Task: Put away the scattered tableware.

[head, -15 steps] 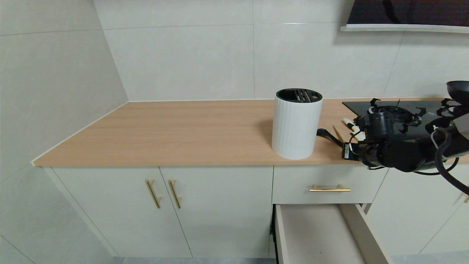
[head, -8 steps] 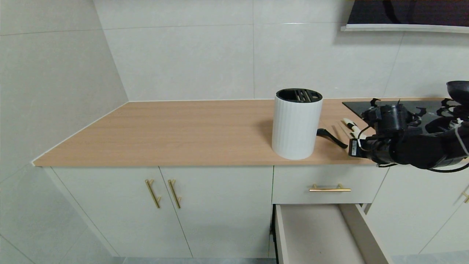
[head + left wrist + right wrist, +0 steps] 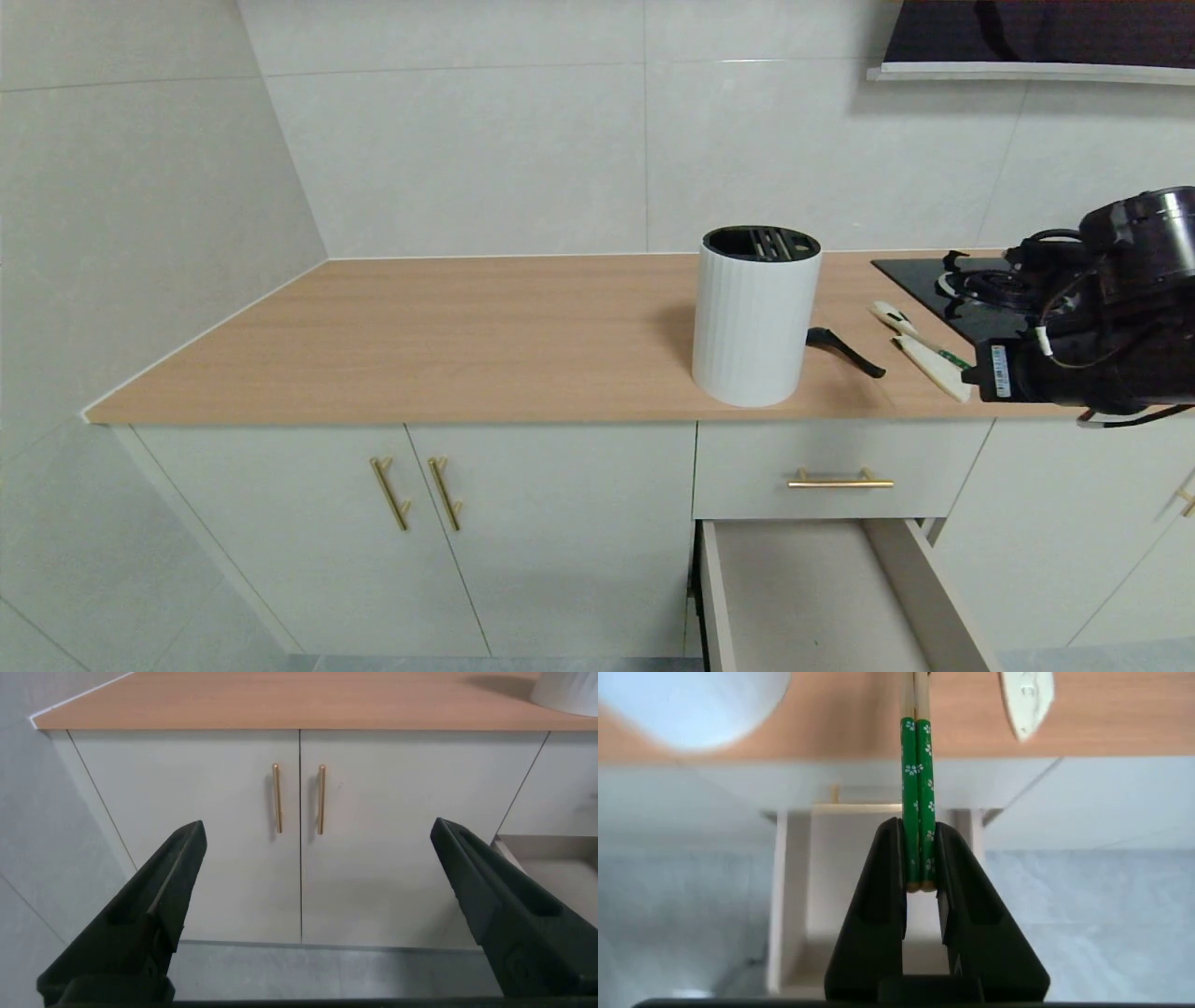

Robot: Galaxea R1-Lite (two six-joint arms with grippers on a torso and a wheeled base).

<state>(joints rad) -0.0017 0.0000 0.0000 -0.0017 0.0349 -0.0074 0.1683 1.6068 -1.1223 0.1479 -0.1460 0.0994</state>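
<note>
The pair of green-ended chopsticks [image 3: 916, 793] is the piece in hand. The right gripper [image 3: 918, 833] is clamped on it, fingers pressed to either side of the green ends and the pale shafts running out ahead. In the head view that arm sits at the right edge of the frame, just above the front edge of the countertop [image 3: 467, 336].

Beside it, right of centre, a cream blade-shaped utensil [image 3: 929, 366] and a smaller white one [image 3: 892, 317] lie flat on the wood. A black handle [image 3: 845, 352] lies next to the base of the white ribbed holder [image 3: 754, 322], which stands upright with its slotted black top showing nothing poking out. A black stove [image 3: 980, 289] is at the far right. Below, at the lower right of the frame, a drawer [image 3: 812, 597] stands pulled open, and the part that shows looks bare.

The left gripper [image 3: 327, 915] has its fingers spread wide with nothing between them, facing the cupboard doors [image 3: 299, 840] under the counter.

I judge the task barely begun: one item is lifted but not yet stowed, and three pieces still wait on the counter
</note>
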